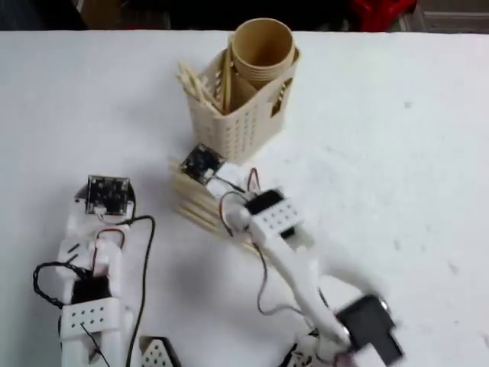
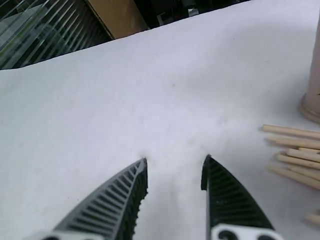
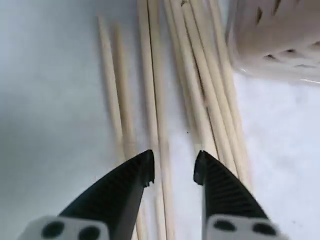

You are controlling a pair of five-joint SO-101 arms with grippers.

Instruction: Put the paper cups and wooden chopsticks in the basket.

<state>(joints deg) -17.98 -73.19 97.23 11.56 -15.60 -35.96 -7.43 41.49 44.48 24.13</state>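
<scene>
While the right gripper (image 3: 172, 170) hangs over the loose wooden chopsticks (image 3: 150, 100), its fingers are spread apart with a stick or two running through the gap, nothing pinched. I count at least eight sticks lying flat on the table (image 1: 397, 153), side by side, long axes roughly parallel and in line with the way that gripper points. From the high view the bundle slants away from the foot of the basket (image 1: 244, 126) and under the right arm. There is one basket, standing upright at the far middle of the table. Inside it the paper cups (image 1: 263, 47) sit nested as one stack, mouths up, rims too tight to count. A handful more chopsticks (image 1: 200, 86) stand slanted in the next compartment, tips up. Over to the left gripper (image 2: 175, 170): fingers released, holding nothing, above bare table with the stick ends off to one side
</scene>
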